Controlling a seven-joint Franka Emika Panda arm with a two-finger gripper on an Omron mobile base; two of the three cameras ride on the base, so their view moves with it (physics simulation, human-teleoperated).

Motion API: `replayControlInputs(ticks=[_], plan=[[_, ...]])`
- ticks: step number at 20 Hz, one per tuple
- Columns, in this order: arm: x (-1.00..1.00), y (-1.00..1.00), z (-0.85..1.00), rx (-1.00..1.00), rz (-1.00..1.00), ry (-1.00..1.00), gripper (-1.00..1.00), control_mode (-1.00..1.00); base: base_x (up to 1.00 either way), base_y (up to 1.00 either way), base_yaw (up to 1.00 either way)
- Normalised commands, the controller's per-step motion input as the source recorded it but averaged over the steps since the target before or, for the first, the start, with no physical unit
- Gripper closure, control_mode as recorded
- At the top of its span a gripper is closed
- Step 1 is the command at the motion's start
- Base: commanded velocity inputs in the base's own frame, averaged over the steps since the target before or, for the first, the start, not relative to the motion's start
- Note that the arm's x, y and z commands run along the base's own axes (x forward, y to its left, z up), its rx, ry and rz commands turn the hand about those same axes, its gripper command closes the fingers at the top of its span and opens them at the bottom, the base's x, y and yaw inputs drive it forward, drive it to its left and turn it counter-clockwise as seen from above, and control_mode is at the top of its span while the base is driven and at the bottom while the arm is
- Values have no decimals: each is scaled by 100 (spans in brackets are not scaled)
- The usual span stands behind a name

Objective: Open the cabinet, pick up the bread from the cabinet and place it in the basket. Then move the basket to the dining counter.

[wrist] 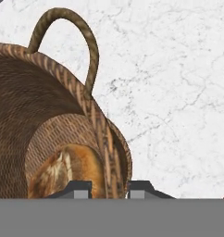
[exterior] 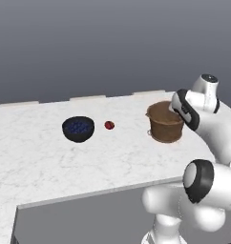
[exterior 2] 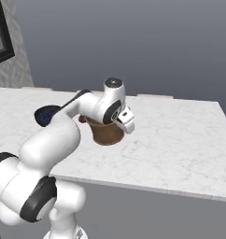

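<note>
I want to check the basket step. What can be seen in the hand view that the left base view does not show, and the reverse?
Hand view only: the bread lying inside the basket, and the claw with its two fingertips on either side of the basket wall, one inside, one outside.

Left base view only: a black bowl and a small red object on the counter, left of the basket.

Both: the woven basket and the white marble dining counter.

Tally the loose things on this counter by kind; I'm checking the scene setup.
Basket: 1
Bread, inside the basket: 1
Black bowl: 1
Small red thing: 1
Total: 4
</note>
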Motion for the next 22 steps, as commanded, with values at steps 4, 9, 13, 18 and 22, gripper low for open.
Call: replayControlInputs(ticks=[4, 9, 13, 18, 22], plan=[[47, -32, -32, 0, 0, 9, 100, -100, 0, 0, 0], [31, -27, -45, 0, 0, 7, 100, -100, 0, 0, 0], [18, -28, -40, 0, 0, 0, 100, -100, 0, 0, 0], [14, -17, -48, 0, 0, 0, 100, -100, 0, 0, 0], [16, -11, -52, 0, 0, 0, 100, -100, 0, 0, 0]])
